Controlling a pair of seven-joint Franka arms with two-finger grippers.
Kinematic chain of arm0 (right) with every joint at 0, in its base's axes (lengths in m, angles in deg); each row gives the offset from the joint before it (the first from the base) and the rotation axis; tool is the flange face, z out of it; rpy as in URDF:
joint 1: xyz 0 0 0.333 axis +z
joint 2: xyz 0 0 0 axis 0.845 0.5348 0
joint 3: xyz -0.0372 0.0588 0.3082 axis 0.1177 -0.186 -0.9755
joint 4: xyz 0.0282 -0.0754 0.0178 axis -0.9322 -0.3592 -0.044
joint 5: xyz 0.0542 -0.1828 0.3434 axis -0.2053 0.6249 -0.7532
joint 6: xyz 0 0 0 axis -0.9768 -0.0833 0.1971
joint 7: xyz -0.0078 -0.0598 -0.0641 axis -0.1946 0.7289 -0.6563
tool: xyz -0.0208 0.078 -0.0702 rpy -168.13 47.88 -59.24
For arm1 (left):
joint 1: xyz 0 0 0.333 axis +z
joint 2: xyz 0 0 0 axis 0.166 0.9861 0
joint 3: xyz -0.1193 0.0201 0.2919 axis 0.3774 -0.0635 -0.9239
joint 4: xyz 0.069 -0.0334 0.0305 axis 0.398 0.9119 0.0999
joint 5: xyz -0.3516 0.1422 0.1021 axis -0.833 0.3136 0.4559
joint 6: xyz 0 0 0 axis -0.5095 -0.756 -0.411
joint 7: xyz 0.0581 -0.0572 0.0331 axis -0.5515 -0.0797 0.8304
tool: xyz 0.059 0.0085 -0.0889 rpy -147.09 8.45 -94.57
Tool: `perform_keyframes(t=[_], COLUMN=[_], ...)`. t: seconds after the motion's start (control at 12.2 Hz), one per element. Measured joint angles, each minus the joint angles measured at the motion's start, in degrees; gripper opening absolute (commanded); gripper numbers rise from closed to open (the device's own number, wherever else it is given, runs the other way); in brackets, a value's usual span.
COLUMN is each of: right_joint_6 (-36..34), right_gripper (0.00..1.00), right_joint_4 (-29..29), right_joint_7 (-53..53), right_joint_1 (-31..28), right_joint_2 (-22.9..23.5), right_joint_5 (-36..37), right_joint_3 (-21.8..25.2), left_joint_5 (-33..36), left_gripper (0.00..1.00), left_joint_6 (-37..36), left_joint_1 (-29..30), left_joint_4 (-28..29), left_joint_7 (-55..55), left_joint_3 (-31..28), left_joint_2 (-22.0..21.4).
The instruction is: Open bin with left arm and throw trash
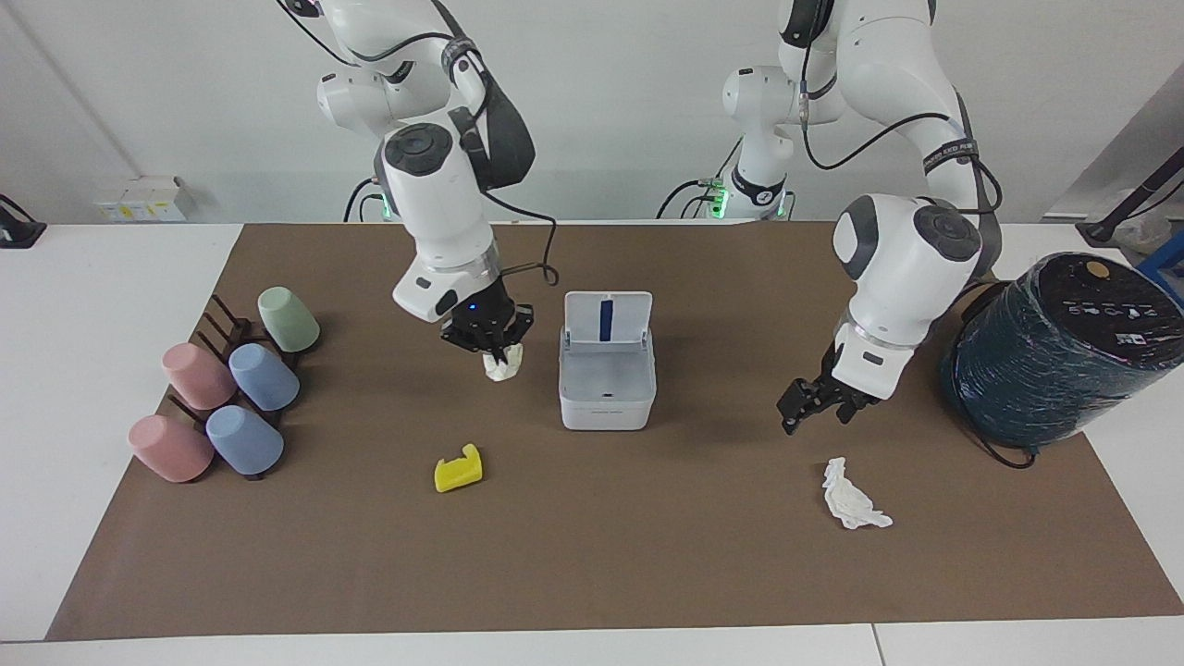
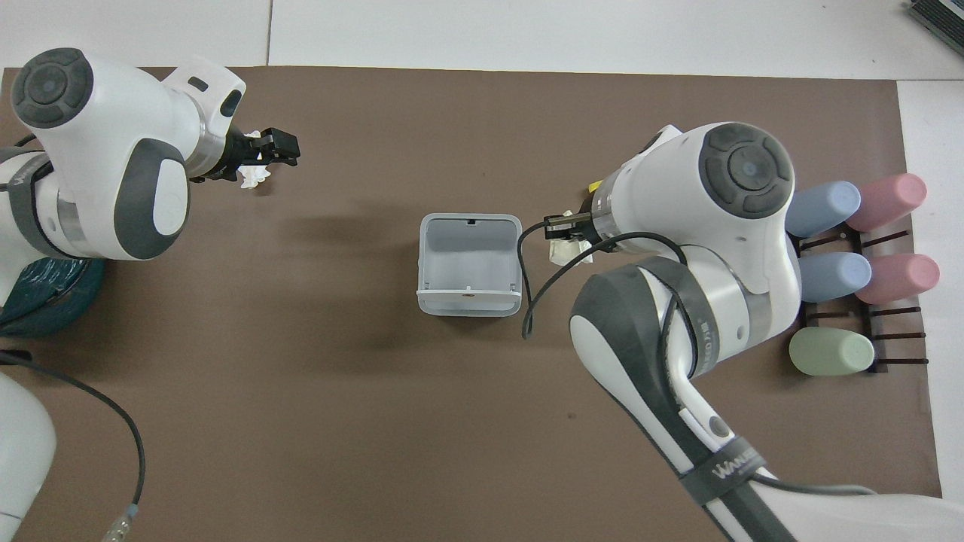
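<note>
Brown mat point(image 1: 592, 555): bin point(image 1: 607, 388) mid-table, lid up. Right gripper point(image 1: 499, 356) beside it, clamped on paper wad point(image 1: 504, 368). Left gripper point(image 1: 819, 407), fingers apart, empty, above second wad point(image 1: 853, 497).

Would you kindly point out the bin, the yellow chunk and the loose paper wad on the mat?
bin point(image 1: 607, 407): facing view, front wall.
yellow chunk point(image 1: 457, 474): facing view, its middle.
loose paper wad point(image 1: 849, 498): facing view, its middle.
</note>
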Motion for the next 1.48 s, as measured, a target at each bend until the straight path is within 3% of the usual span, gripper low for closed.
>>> perform_keyframes(t=[0.25, 0.49, 0.58, 0.66, 0.74, 0.82, 0.99, 1.07, 1.15, 1.23, 1.48], right_joint_6=[2.6, 5.7, 6.3, 6.4, 6.4, 6.4, 6.4, 6.4, 6.4, 6.4, 6.4], right_gripper=[0.0, 0.0, 0.15, 0.54, 0.72, 0.8, 0.83, 0.86, 1.0, 1.0, 1.0], right_joint_4=[0.1, 0.4, 0.5, 0.8, 0.9, 1.0, 1.2, 1.3, 1.5, 1.7, 2.4], right_joint_7=[4.9, 8.0, 8.6, 9.3, 9.9, 10.2, 10.4, 10.5, 10.5, 10.5, 11.2], right_joint_1=[5.1, 7.0, 7.3, 7.7, 8.0, 8.2, 8.2, 8.2, 8.2, 8.1, 7.2], right_joint_2=[0.4, 2.4, 3.2, 3.8, 4.1, 4.2, 4.2, 4.2, 4.2, 4.2, 4.2], right_joint_5=[-1.2, -1.3, -1.4, -1.4, -1.4, -1.4, -1.4, -1.4, -1.4, -1.4, -1.2], right_joint_3=[0.0, 0.0, 0.0, 0.0, 0.0, 0.0, 0.1, 0.1, 0.2, 0.3, 1.2], left_joint_5=[0.5, 3.2, 3.4, 3.4, 3.5, 3.5, 3.5, 3.5, 3.5, 3.5, 3.5], left_gripper=[0.99, 0.91, 0.87, 0.81, 0.74, 0.68, 0.52, 0.37, 0.15, 0.0, 0.0], left_joint_6=[8.1, 11.7, 12.6, 13.5, 13.9, 14.3, 15.6, 16.7, 17.5, 17.8, 18.1], left_joint_1=[1.9, 2.8, 3.0, 3.1, 3.2, 3.2, 3.2, 3.2, 3.2, 3.2, 3.2], left_joint_4=[2.7, 2.8, 2.8, 2.8, 2.8, 2.8, 3.5, 4.5, 5.3, 5.8, 6.0], left_joint_7=[-5.2, -7.2, -7.5, -7.7, -7.8, -7.8, -7.8, -7.8, -7.8, -7.8, -7.9], left_joint_3=[0.0, 0.0, 0.0, 0.0, 0.0, 0.0, 0.1, 0.1, 0.1, 0.2, 0.2], left_joint_2=[2.9, 5.4, 5.9, 6.3, 6.7, 7.0, 7.4, 7.4, 7.4, 7.4, 7.4])
